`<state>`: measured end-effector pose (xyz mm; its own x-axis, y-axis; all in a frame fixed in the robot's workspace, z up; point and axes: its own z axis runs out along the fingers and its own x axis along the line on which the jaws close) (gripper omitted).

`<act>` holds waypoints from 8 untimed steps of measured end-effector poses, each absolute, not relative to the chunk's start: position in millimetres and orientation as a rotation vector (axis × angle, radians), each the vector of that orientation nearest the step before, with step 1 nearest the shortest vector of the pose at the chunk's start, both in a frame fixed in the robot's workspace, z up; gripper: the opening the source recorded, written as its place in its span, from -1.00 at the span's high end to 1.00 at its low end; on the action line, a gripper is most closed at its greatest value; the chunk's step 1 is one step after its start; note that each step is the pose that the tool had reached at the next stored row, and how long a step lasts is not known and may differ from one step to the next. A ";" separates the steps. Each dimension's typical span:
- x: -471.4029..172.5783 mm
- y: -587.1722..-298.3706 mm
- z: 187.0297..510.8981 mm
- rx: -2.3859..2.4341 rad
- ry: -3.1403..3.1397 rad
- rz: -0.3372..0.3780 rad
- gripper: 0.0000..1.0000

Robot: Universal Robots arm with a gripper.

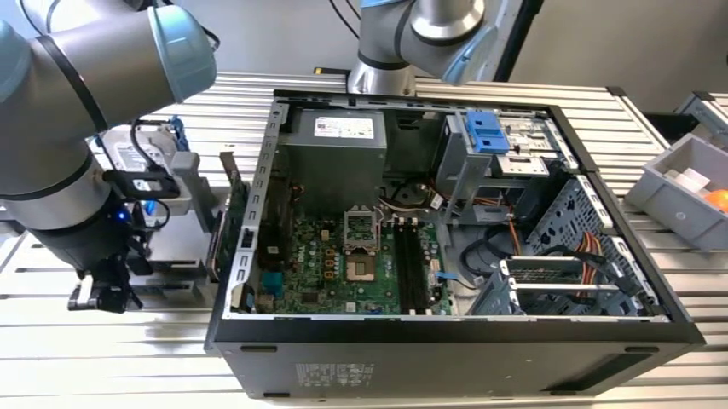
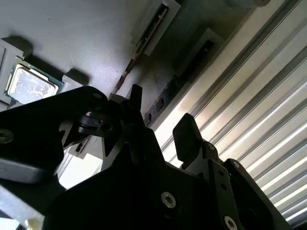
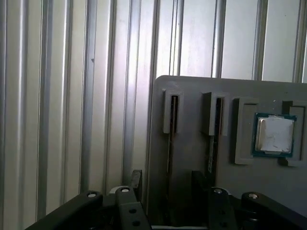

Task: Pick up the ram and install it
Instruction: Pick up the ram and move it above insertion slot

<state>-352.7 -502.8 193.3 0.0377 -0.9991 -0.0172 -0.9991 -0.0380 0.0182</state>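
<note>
Grey tray (image 3: 189,158) is holding the ram (image 3: 170,143) on its thin edge in a slot while the gripper (image 3: 168,184) is down low with jaws spread to either side, so I am thinking a crooked squeeze could tip or jam it.

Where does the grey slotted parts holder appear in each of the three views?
Exterior view: the holder sits at the exterior view's left, beside the computer case, partly behind the arm.
First wrist view: the holder lies just beyond the hand.
Second wrist view: the holder lies beyond the hand.
Shared landmark: the ribbed table in all three; the processor chip in both wrist views.
</note>
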 end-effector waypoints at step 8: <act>-353.1 -496.0 189.4 2.257 -2.183 -0.039 -1.00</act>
